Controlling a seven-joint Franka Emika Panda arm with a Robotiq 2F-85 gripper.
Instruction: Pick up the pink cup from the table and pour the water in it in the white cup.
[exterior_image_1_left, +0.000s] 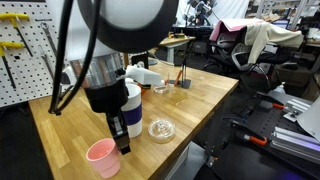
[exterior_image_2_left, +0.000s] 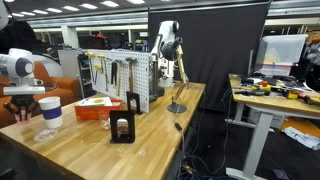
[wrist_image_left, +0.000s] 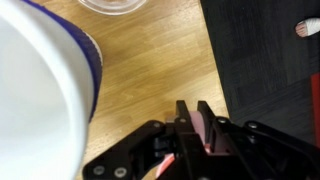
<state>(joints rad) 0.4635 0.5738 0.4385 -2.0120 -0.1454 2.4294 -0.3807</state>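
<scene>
The pink cup (exterior_image_1_left: 102, 157) stands low at the near end of the table (exterior_image_1_left: 200, 95). My gripper (exterior_image_1_left: 121, 138) reaches down at the cup's right rim. In the wrist view the gripper (wrist_image_left: 194, 118) is shut with the cup's pink wall (wrist_image_left: 204, 128) between the fingers. The white cup (exterior_image_1_left: 131, 103), with its dark-blue band, stands right behind the gripper. It fills the left of the wrist view (wrist_image_left: 35, 90) and also shows in an exterior view (exterior_image_2_left: 49, 111). There the gripper (exterior_image_2_left: 22, 104) hangs to its left and I cannot make out the pink cup.
A small clear glass dish (exterior_image_1_left: 161, 129) lies right of the white cup, near the table's edge. A pegboard with tools (exterior_image_2_left: 120, 72), an orange box (exterior_image_2_left: 97, 108), a black stand (exterior_image_2_left: 123, 128) and a thin metal stand (exterior_image_1_left: 183, 76) are farther along the table.
</scene>
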